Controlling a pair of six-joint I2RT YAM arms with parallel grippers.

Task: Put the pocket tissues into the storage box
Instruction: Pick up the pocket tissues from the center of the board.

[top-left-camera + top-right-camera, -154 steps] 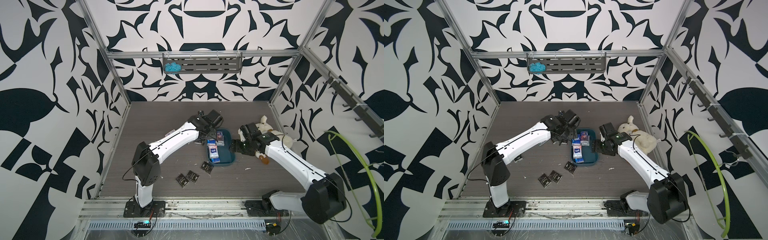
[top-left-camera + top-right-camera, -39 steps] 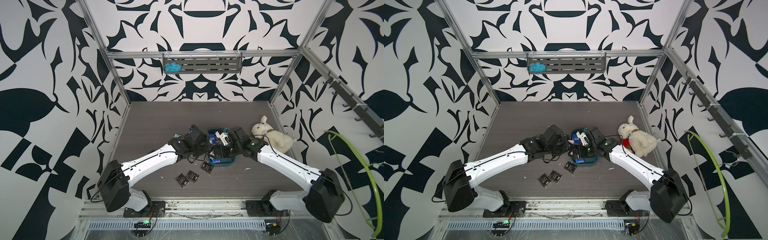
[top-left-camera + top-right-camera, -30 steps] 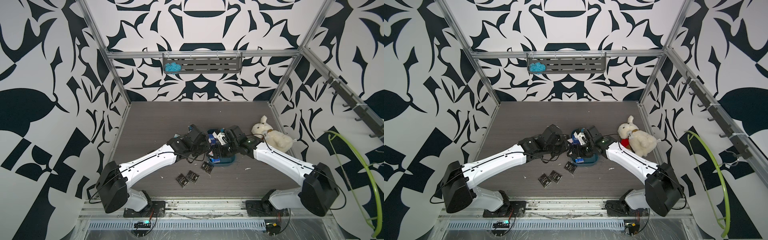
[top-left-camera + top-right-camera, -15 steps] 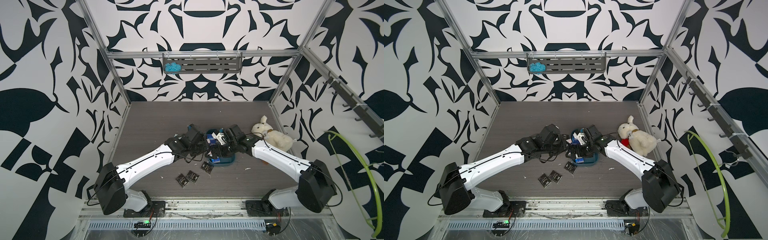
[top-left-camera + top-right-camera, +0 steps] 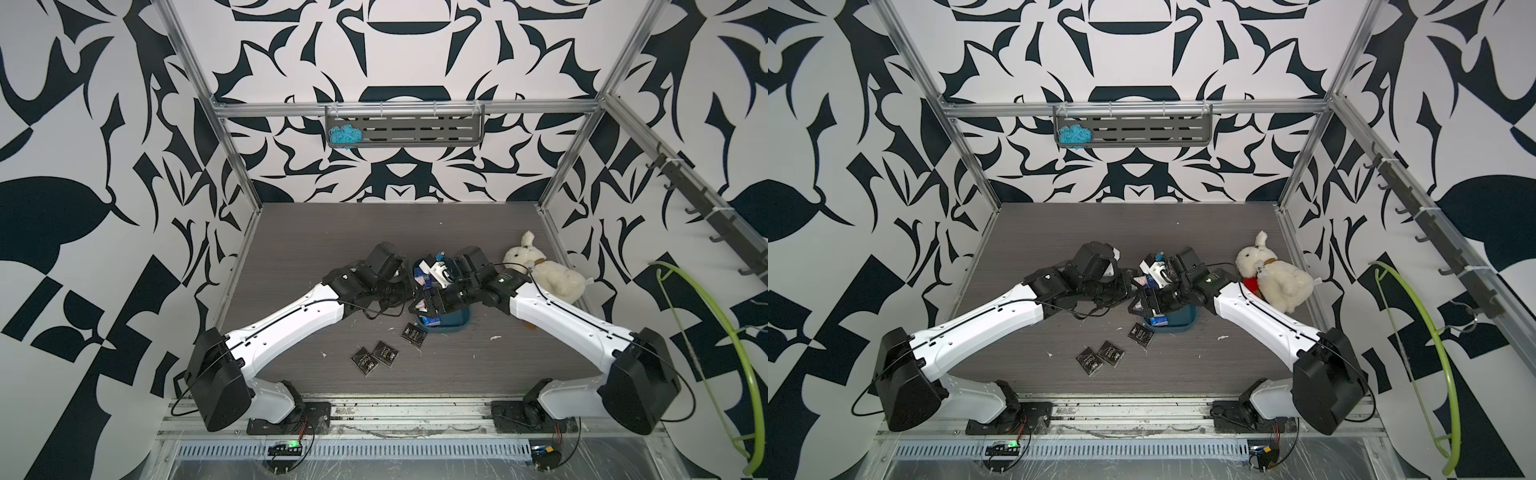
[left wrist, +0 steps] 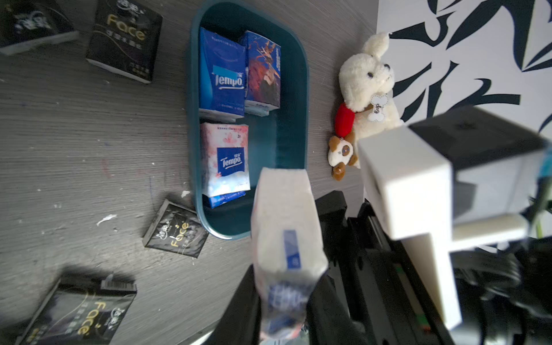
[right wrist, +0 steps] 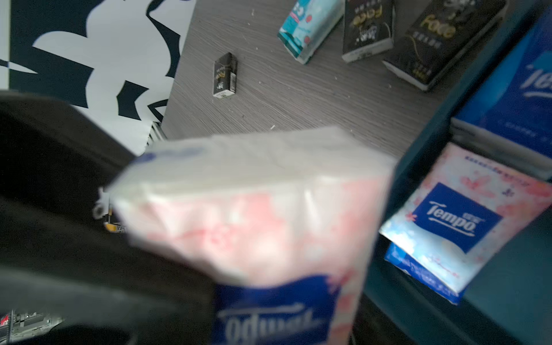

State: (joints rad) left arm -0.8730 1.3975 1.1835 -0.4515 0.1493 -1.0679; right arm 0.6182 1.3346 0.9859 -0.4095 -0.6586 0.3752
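Note:
The dark teal storage box (image 5: pixel 457 323) (image 6: pixel 301 89) holds a blue packet (image 6: pixel 222 71), a dark blue one (image 6: pixel 263 71) and a pink-white one (image 6: pixel 225 161). My left gripper (image 5: pixel 409 296) (image 6: pixel 283 298) is shut on a pink-white pocket tissue packet (image 6: pixel 283 224) (image 7: pixel 268 209) above the box's left rim. My right gripper (image 5: pixel 430 305) (image 7: pixel 277 313) faces it, its jaws on either side of the same packet; whether they press on it is unclear. Black packets (image 5: pixel 413 333) (image 5: pixel 384 354) (image 5: pixel 365 360) lie on the table in front, others (image 7: pixel 366 27) (image 7: pixel 224 74) and a teal one (image 7: pixel 307 27) to the left.
A white plush rabbit (image 5: pixel 544 270) and a small brown toy (image 6: pixel 342 155) lie right of the box. The grey slotted shelf (image 5: pixel 415 131) with blue yarn (image 5: pixel 343 135) hangs on the back wall. A green hoop (image 5: pixel 706 353) stands outside the frame on the right.
Since five seconds ago both grippers have come together over the box's left side. In the last second the right gripper edged closer to the left one and the packet.

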